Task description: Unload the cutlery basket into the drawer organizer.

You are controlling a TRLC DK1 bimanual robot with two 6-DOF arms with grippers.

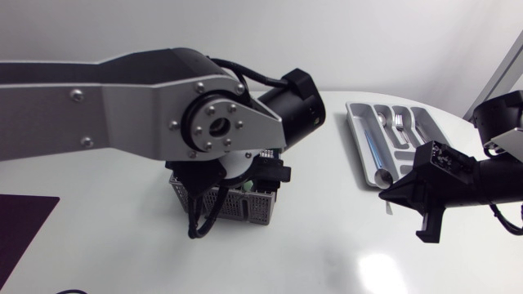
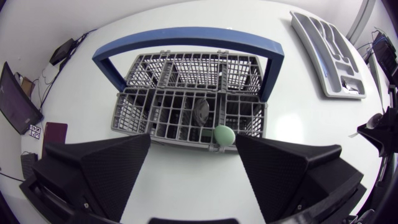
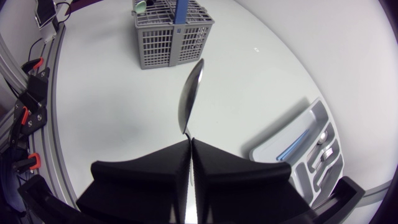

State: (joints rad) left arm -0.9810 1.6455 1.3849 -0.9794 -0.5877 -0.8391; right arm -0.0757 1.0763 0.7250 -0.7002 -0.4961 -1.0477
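Observation:
The grey cutlery basket [image 2: 186, 102] with its blue handle [image 2: 186, 37] stands right under my left gripper [image 2: 193, 168], which hangs open above it, fingers wide apart. In the basket's near compartments stand a green round-ended utensil [image 2: 223, 135] and a dark metal piece [image 2: 200, 111]. My left arm covers most of the basket [image 1: 245, 204] in the head view. My right gripper [image 3: 189, 142] is shut on the handle of a metal spoon [image 3: 190, 96], whose bowl points ahead toward the basket [image 3: 173, 31]. It hovers beside the near end of the grey drawer organizer [image 1: 356, 135], which holds forks [image 1: 399, 122].
A dark purple mat [image 1: 24, 233] lies at the table's left edge. Bare white tabletop [image 1: 327, 237] spreads between the basket and the organizer [image 3: 273, 149]. The curved table edge runs just behind the organizer.

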